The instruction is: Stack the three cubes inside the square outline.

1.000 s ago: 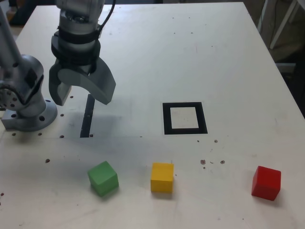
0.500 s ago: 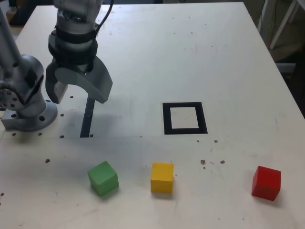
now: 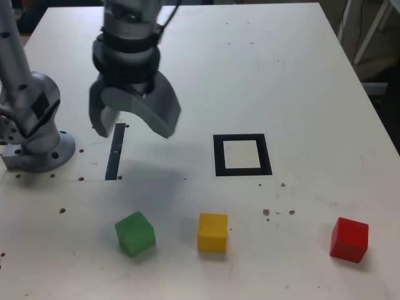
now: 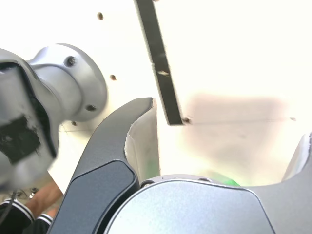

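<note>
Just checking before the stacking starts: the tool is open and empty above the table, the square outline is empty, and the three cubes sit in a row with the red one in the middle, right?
Not quite. In the exterior view the yellow cube is in the middle; the red cube is at that view's right end and the green cube at its left. The rest holds: the tool is open and empty, and the square outline holds nothing.

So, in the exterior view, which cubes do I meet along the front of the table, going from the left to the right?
green cube → yellow cube → red cube
</note>
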Tool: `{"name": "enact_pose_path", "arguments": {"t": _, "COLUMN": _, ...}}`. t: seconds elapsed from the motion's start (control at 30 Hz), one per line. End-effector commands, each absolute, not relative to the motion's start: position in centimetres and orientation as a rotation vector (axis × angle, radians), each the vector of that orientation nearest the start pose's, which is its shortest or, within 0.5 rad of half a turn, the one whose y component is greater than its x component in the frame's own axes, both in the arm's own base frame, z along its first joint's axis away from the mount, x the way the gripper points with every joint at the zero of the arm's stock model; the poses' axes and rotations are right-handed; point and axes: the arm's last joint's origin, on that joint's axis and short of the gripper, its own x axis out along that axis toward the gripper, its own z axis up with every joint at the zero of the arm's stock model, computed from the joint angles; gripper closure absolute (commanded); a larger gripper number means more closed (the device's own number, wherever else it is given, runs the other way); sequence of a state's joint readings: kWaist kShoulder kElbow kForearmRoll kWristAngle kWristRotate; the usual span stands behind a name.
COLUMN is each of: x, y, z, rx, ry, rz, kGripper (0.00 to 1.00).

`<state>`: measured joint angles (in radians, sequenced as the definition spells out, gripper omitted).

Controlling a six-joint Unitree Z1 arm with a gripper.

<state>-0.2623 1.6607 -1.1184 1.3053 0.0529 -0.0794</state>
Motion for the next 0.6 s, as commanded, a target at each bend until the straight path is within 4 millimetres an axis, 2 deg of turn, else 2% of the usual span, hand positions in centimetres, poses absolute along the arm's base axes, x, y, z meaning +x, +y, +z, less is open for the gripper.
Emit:
{"name": "enact_pose_path", "arguments": {"t": 0.0, "x": 21.9, "y": -6.3, "z": 27.6, "rx": 0.253, "ry": 1.832, "rz": -0.085, "kGripper": 0.01}}
{"name": "enact_pose_path", "arguments": {"t": 0.33, "x": 25.7, "y": -9.5, "z": 29.8, "rx": 0.311, "ry": 1.802, "rz": -0.13, "kGripper": 0.01}}
{"name": "enact_pose_path", "arguments": {"t": 0.57, "x": 29.0, "y": -11.6, "z": 31.0, "rx": 0.323, "ry": 1.749, "rz": -0.157, "kGripper": 0.01}}
